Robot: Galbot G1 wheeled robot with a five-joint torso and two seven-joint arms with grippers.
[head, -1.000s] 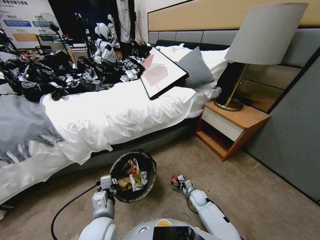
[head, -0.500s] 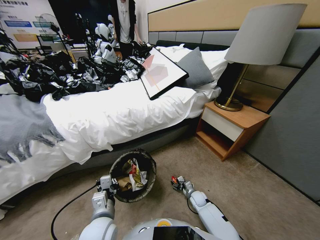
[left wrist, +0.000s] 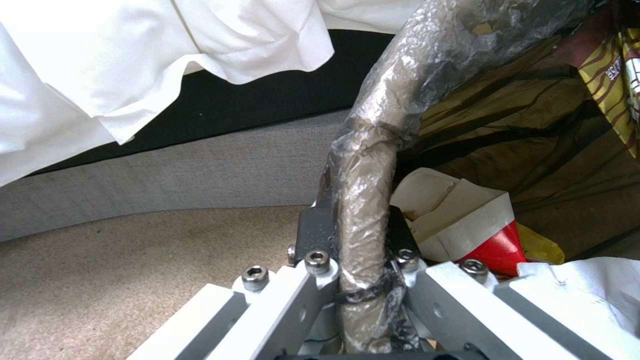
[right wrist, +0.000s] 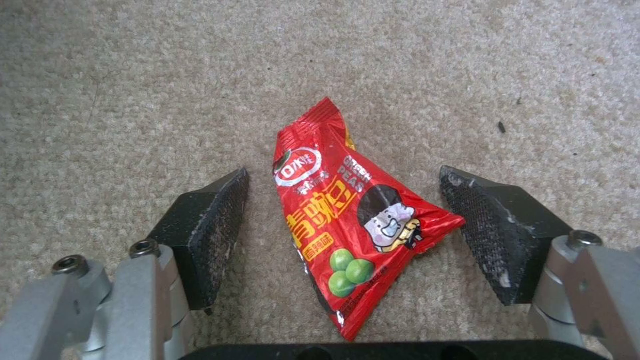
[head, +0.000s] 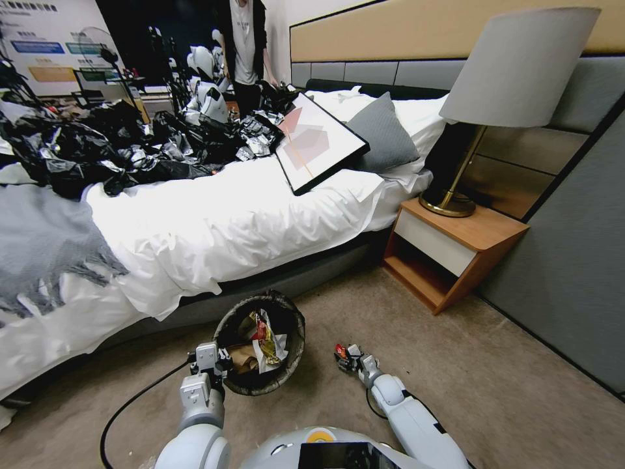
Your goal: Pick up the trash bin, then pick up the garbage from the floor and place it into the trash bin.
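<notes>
2 grippers are at work in the head view. The left gripper (head: 209, 366) is clamped on the left rim of the bin (head: 262, 343), which stands on the carpet (head: 456, 365) just off the bed (head: 215, 221) and already holds paper and wrappers. To the bin's right, the right gripper (head: 347, 358) is low over a small red packet (head: 339, 352).

The left wrist view confirms the hold: the left gripper (left wrist: 360, 235) pinches the bag-wrapped rim (left wrist: 373, 165) between its closed fingers, with litter (left wrist: 460, 225) inside the bin beside it.

In the right wrist view the right gripper (right wrist: 343, 215) is spread wide, 1 black pad (right wrist: 213, 220) on each side of the red packet (right wrist: 347, 210), which lies flat on the carpet (right wrist: 167, 75). Neither pad touches it.

The step in hand looks like the pick of this last packet. The next move calls for closing squarely on the thin foil, which could slip or buckle, before lifting it over the bin.
</notes>
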